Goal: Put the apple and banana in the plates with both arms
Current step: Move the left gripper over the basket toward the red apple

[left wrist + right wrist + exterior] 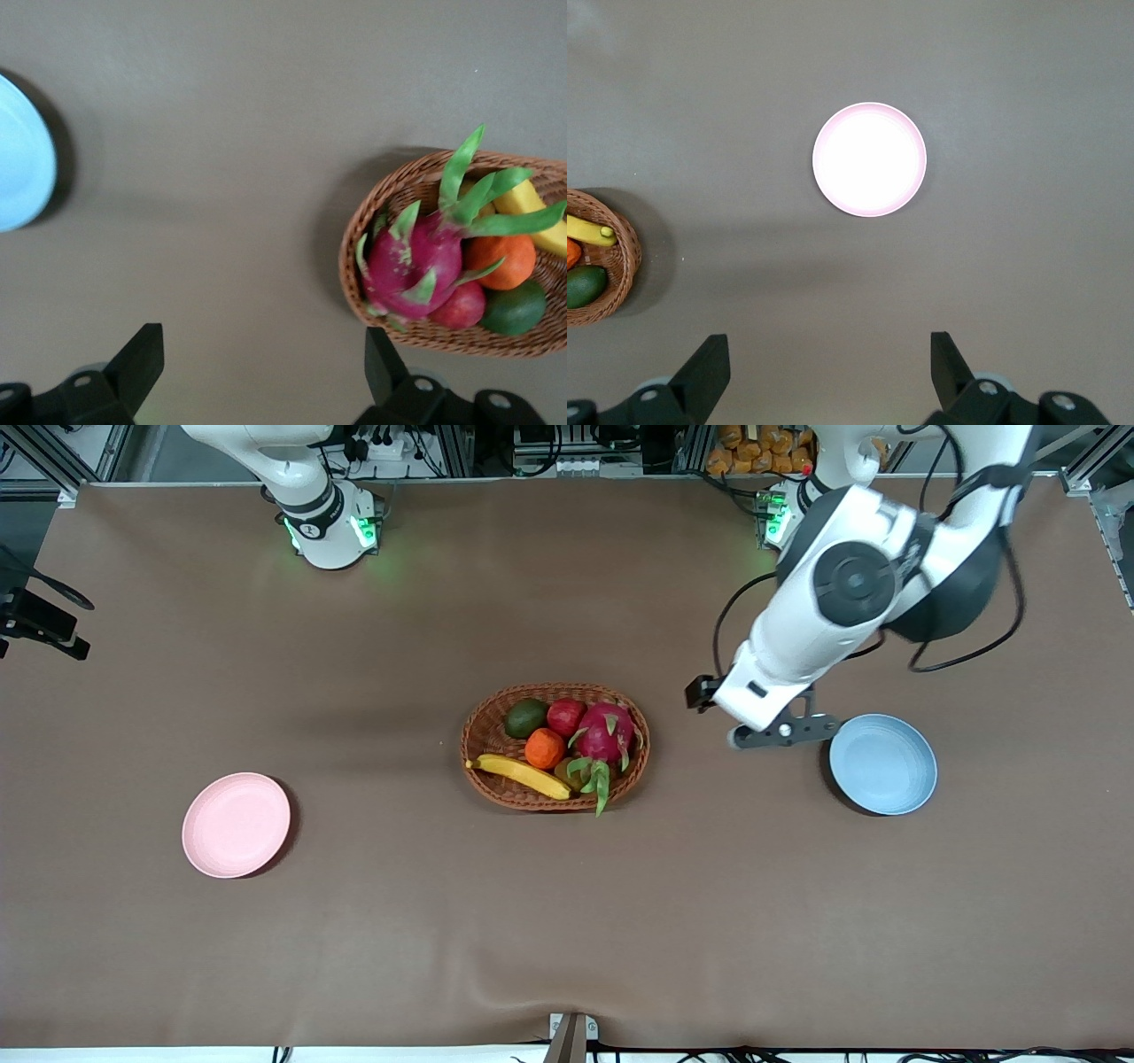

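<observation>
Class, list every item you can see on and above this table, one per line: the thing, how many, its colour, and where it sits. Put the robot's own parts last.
basket: 1, brown wicker, middle of the table.
banana: 1, yellow, in the basket, at its edge nearest the front camera.
apple: 1, red, in the basket, beside the dragon fruit.
orange fruit: 1, orange, in the basket, between apple and banana.
green fruit: 1, dark green, in the basket, beside the apple.
dragon fruit: 1, magenta with green scales, in the basket.
pink plate: 1, pale pink, toward the right arm's end.
blue plate: 1, light blue, toward the left arm's end.
left end effector: 1, dark, open, over bare table between basket and blue plate.
right end effector: 1, dark, open, above the table.
</observation>
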Available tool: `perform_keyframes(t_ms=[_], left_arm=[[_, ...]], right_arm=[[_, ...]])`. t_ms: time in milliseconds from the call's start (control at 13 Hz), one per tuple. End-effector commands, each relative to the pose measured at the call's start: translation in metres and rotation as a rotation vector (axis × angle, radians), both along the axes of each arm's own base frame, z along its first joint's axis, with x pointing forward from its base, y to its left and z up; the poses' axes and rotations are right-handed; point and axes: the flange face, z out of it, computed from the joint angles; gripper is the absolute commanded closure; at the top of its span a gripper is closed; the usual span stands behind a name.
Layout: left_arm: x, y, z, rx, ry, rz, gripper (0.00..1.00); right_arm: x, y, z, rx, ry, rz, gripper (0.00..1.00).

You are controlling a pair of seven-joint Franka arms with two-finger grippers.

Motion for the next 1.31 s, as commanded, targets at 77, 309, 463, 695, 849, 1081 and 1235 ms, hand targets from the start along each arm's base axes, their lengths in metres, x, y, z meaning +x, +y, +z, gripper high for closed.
perform_keyframes(t_ms=[77, 309, 463, 695, 849, 1081, 1235], left_arm=[[-0.011, -0.051, -0.032, 0.010, 0.012, 0.148, 0.00], [-0.017, -0.086, -0.052, 0.003, 0.016, 0.243, 0.00], [-0.027, -0.107, -0.063, 0.035, 0.002, 0.241, 0.00], [-0.042, -0.127, -0.078, 0.068, -0.001, 0.216, 0.00], [-0.058, -0.146, -0.089, 0.092, 0.002, 0.232, 0.00], [-0.063, -0.164, -0.094, 0.111, -0.016, 0.311, 0.00], [-0.060, -0.178, -0.098, 0.104, -0.012, 0.391, 0.00]], right_arm=[[0.000, 0.001, 0.003, 0.000, 0.005, -0.003, 0.00], [0.000, 0.000, 0.003, 0.000, 0.005, -0.004, 0.00], [0.000, -0.001, 0.004, 0.000, 0.003, -0.006, 0.00], [0.000, -0.001, 0.004, 0.000, 0.002, -0.006, 0.00], [0.000, -0.001, 0.004, 0.000, 0.003, -0.006, 0.00], [0.000, 0.000, 0.003, 0.000, 0.005, -0.004, 0.00], [0.000, -0.001, 0.004, 0.000, 0.003, -0.006, 0.00]])
